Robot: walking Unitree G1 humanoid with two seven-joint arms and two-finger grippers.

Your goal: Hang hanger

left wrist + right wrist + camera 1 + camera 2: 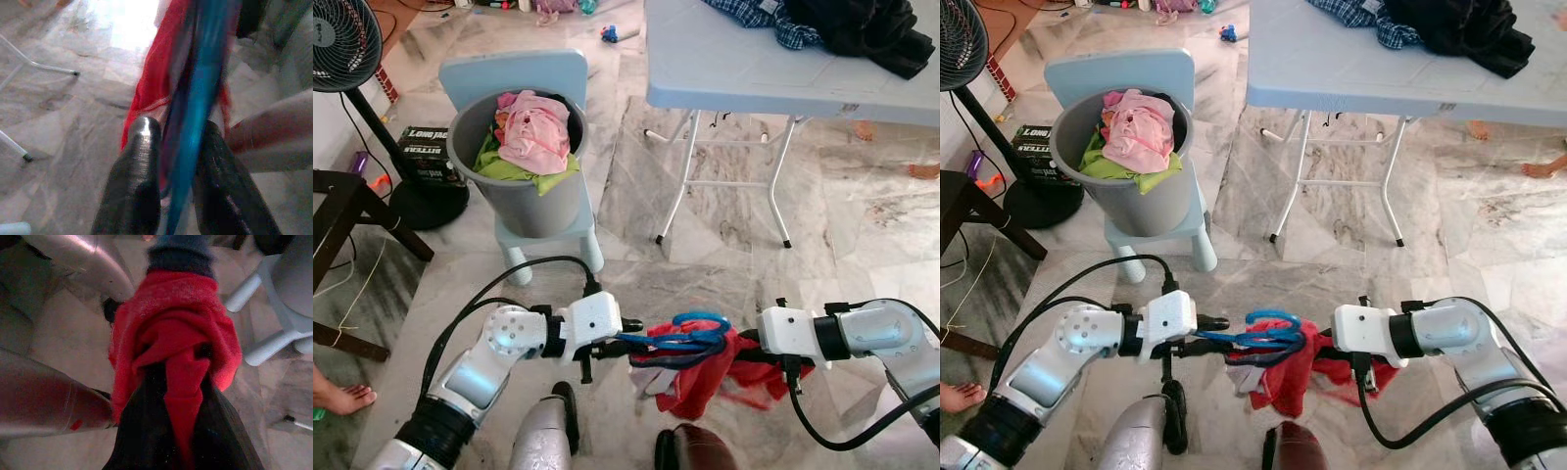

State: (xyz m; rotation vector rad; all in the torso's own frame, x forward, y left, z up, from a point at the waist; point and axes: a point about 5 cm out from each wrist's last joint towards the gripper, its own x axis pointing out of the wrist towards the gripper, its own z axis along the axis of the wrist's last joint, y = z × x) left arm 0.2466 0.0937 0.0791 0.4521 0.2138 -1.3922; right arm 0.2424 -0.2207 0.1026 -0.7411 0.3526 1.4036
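Marble floor tiles run under everything, with a grey laundry bucket (524, 166) full of pink and green clothes standing on a pale blue chair (533, 93). Past the bucket, toward the robot's right, stands a white folding table (773, 69) with dark clothes heaped on it; well short of the bucket, close to the robot's body, both arms meet over bare floor.

Between them hangs the blue hanger (690, 333), tangled with a red garment (700, 377). The left gripper (625, 343) is open around the hanger's blue bar, its two black fingers (134, 191) standing on either side with red cloth alongside. The right gripper (181, 431) has its fingers clamped on a bunched fold of the red garment, on the side away from the bucket.

The risk, as I judge it, is the cloth sliding: the garment looks wadded rather than draped over the hanger, so lifting or pulling the arms apart could drag it off the bar and drop it to the floor. The left gripper also sits open around smooth plastic, and a twist could let the hanger rotate or slip. No rail shows near the bucket.
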